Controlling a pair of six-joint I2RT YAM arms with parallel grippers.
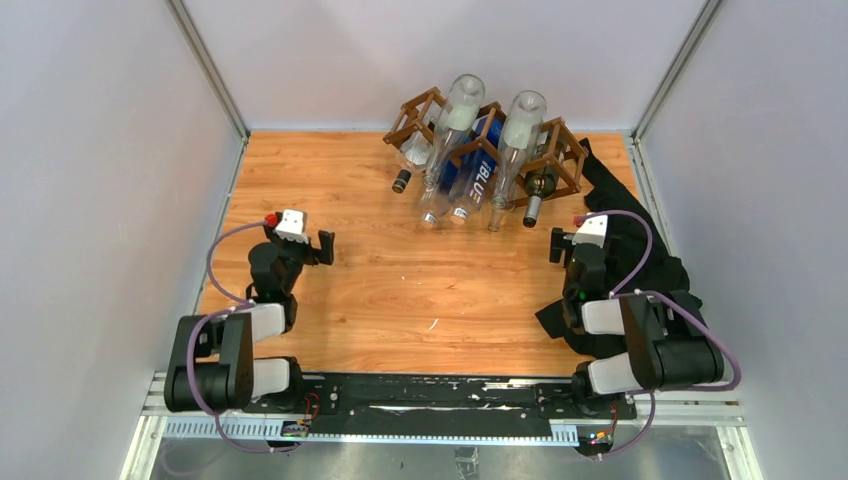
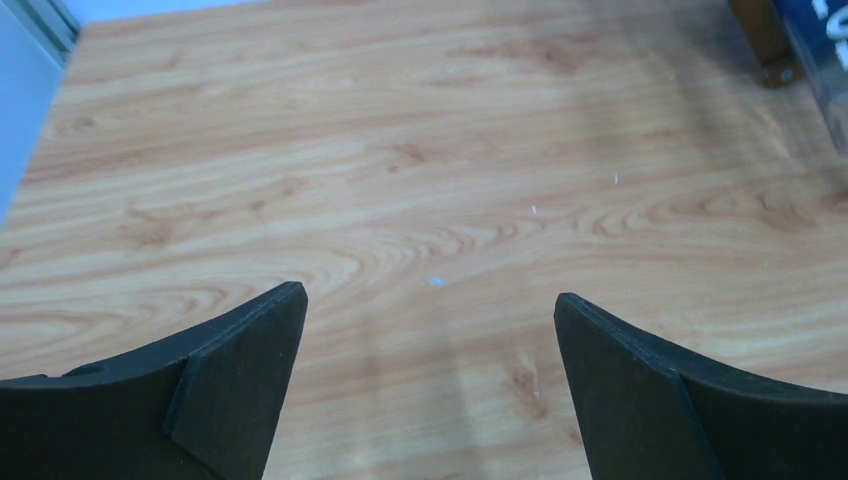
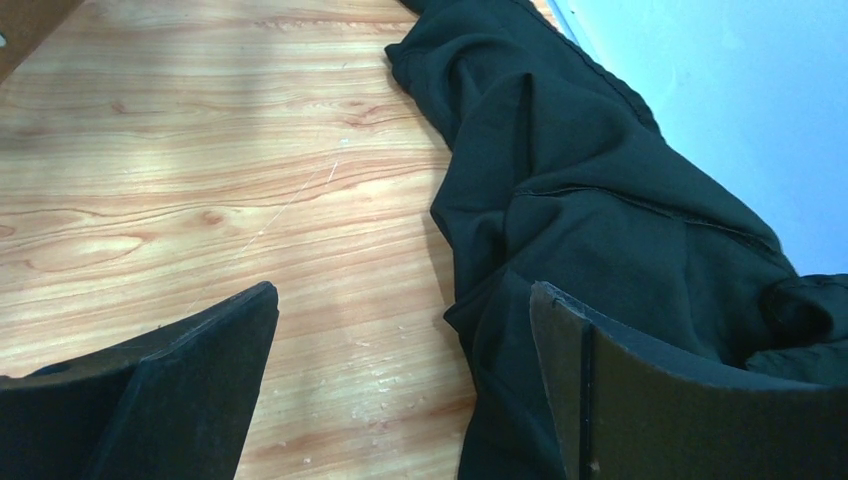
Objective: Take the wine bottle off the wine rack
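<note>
The left claw [image 2: 430,310] and the right claw [image 3: 405,300] both gape wide and empty, with the brown wooden lattice wine rack [image 1: 565,148], glass bottles [image 1: 520,132] slotted in, well ahead between them.

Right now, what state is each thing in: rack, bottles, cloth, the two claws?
wine rack: upright, holding bottles.
clear bottles: two, slanted in rack, necks down.
blue bottle: in rack, between them.
dark-necked bottles: two, in rack, necks poking out.
black cloth: crumpled, right side.
left gripper: open, empty.
right gripper: open, empty.
</note>
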